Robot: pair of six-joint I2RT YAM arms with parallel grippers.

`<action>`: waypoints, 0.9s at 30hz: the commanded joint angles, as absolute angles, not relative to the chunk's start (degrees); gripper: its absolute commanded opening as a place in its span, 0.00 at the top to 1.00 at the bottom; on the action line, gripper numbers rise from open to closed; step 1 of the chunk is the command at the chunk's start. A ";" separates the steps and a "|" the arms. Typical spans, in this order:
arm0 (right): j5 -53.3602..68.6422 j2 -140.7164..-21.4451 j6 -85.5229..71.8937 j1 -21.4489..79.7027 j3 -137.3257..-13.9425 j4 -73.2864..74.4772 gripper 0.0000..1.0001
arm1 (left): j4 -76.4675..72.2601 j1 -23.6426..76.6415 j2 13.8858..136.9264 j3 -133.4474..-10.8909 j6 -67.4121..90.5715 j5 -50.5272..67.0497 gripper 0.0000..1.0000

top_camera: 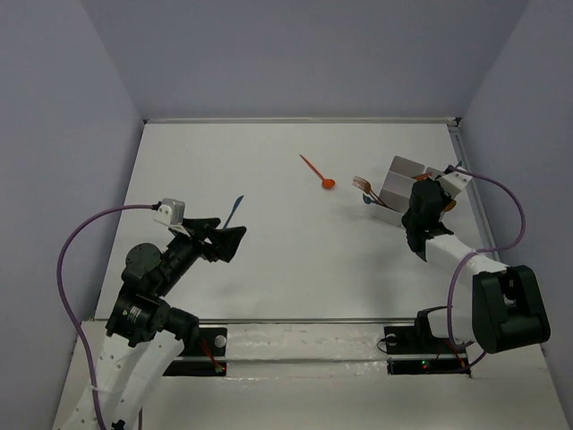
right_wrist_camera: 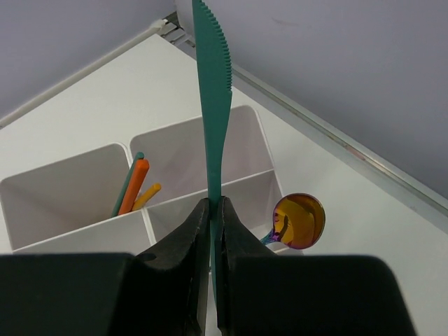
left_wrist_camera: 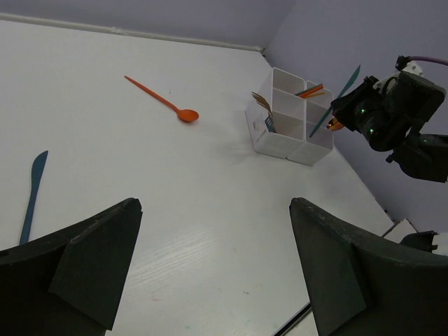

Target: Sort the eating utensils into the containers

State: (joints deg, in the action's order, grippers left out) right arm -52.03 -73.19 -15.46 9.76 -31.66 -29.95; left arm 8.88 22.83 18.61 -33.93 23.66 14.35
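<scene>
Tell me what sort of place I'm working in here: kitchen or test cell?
Most likely a lab test cell, not a kitchen: a white table boxed in by plain walls, a divided tray, and a plastic teal knife in the right end effector.

White six-compartment tray (left_wrist_camera: 276, 145) holds forks (top_camera: 362, 185) and orange handles (right_wrist_camera: 133, 187); a copper spoon (right_wrist_camera: 299, 221) shows at its edge. Teal knife (right_wrist_camera: 214, 105) stands blade-up above it, pinched by the right gripper (right_wrist_camera: 212, 204). Orange spoon (top_camera: 318, 173) and blue knife (top_camera: 234, 211) lie flat, well apart.

Handle of teal knife (right_wrist_camera: 214, 91) hidden.
</scene>
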 commanded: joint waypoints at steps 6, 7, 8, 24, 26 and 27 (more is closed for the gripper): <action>-50.54 -72.16 -22.05 9.40 -32.25 -25.33 0.69 | 6.68 23.20 18.98 -35.77 23.20 14.24 0.01; -50.54 -71.90 -22.06 9.40 -32.43 -24.27 0.67 | 6.68 23.20 19.07 -35.77 23.20 14.24 0.01; -50.36 -71.46 -22.06 9.40 -32.43 -24.00 0.66 | 6.68 23.20 19.16 -35.68 23.20 14.15 0.01; -40.09 -62.76 -22.23 18.63 -39.37 -8.54 0.58 | 7.03 17.06 25.13 -35.77 23.55 14.33 0.01; -36.05 -62.32 -23.02 19.94 -41.38 -4.15 0.58 | 7.47 14.96 27.94 -36.12 23.29 14.24 0.01; -34.64 -61.97 -23.11 21.60 -42.01 -3.00 0.58 | 7.64 14.16 30.47 -36.30 23.12 14.15 0.01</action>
